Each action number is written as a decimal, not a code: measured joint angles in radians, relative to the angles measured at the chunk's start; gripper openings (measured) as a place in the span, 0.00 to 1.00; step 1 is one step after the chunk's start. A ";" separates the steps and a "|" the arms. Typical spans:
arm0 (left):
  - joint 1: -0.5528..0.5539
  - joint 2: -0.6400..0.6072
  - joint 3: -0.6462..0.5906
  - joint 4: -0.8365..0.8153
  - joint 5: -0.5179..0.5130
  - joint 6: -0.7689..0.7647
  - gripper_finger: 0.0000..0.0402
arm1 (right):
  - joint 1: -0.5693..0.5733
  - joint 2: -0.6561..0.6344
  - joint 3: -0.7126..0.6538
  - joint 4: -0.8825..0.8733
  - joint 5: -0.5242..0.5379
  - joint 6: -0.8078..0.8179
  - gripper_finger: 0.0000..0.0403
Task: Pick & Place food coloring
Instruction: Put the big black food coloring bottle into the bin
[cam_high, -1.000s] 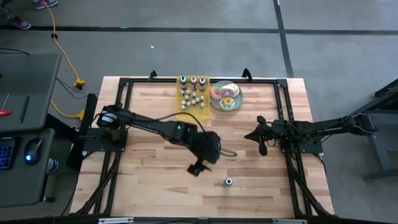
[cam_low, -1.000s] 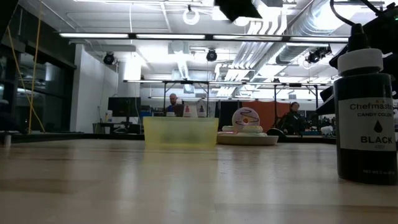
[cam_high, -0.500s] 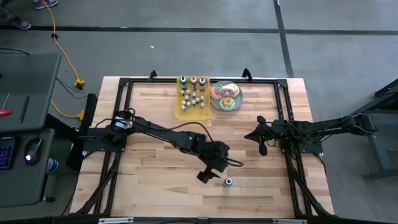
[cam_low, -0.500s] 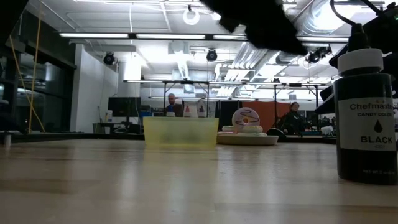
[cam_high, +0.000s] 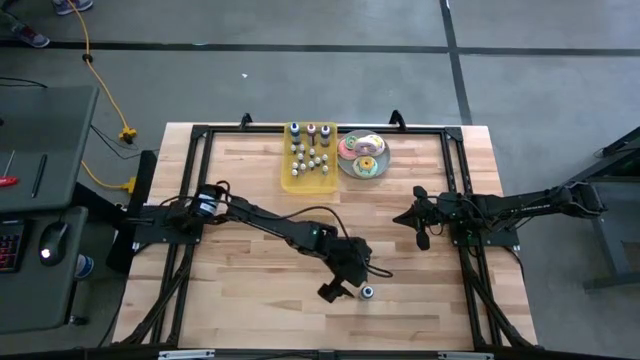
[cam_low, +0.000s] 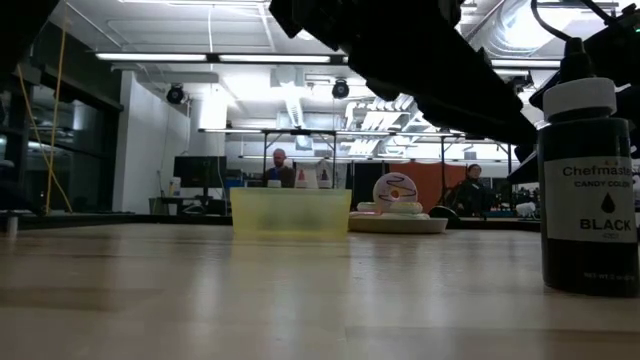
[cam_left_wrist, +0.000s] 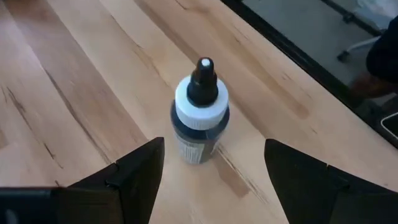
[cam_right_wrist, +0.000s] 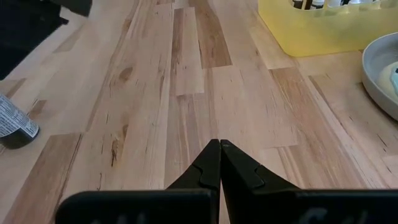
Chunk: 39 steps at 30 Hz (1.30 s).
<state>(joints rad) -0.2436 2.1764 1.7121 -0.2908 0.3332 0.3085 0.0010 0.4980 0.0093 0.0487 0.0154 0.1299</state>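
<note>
One food coloring bottle (cam_left_wrist: 199, 118), dark with a white collar and a black nozzle, stands upright on its base on the wooden table (cam_high: 250, 300), near the front edge. It also shows in the high view (cam_high: 367, 292) and the low view (cam_low: 588, 200). My left gripper (cam_left_wrist: 214, 180) is open just short of it, slanting down, with one finger on either side of the line to the bottle and touching nothing. Several more bottles stand in the yellow tray (cam_high: 308, 178). My right gripper (cam_right_wrist: 219, 155) rests shut at the table's right side (cam_high: 420, 225).
A plate of frosted doughnuts (cam_high: 362, 155) sits beside the yellow tray at the table's far edge. A black metal frame (cam_high: 200, 135) runs round the table. There is bare wood between the lone bottle and the tray. People sit at desks in the room beyond.
My left gripper has come down and gone toward the table's near right, toward the lone bottle, staying open. The arm has stretched out further over the table. The bottle has kept its place.
</note>
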 joint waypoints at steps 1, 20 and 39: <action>0.000 0.001 0.000 0.004 0.005 -0.004 0.68 | 0.000 0.000 0.000 0.000 0.000 0.000 0.00; 0.001 0.023 0.002 0.153 0.077 -0.056 0.67 | 0.000 0.000 0.000 0.000 0.000 0.000 0.00; 0.001 0.075 0.003 0.230 0.042 -0.072 0.67 | 0.000 0.000 0.000 0.000 0.000 0.000 0.00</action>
<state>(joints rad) -0.2428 2.2518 1.7147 -0.0605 0.3750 0.2368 0.0008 0.4980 0.0092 0.0483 0.0154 0.1299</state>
